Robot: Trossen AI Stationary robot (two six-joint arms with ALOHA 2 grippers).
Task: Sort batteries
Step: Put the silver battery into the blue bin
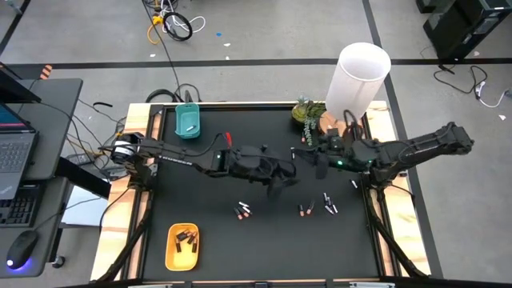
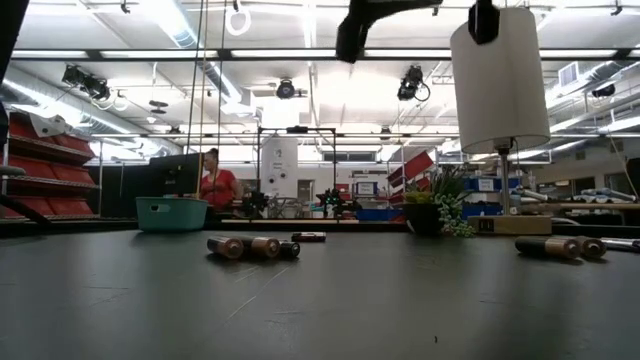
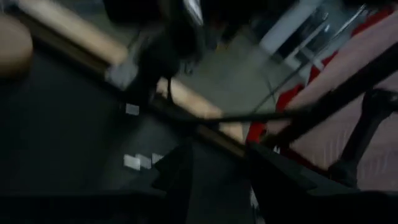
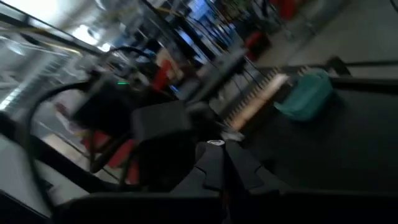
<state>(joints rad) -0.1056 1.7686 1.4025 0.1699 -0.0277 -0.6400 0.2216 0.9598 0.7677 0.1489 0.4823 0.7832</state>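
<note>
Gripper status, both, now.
Left gripper: fingers apart, nothing seen between them, above mid-table.
Right gripper: shut on a battery, above the table's right side.

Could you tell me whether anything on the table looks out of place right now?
Yes: several batteries still lie loose on the black table, in small scattered clusters, while others already sit in the yellow tray. Nothing looks spilled or damaged.

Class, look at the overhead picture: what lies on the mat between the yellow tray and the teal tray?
Nothing. In the high view the dark mat between the yellow tray and the teal tray is bare; only the left arm passes above its far end.
</note>
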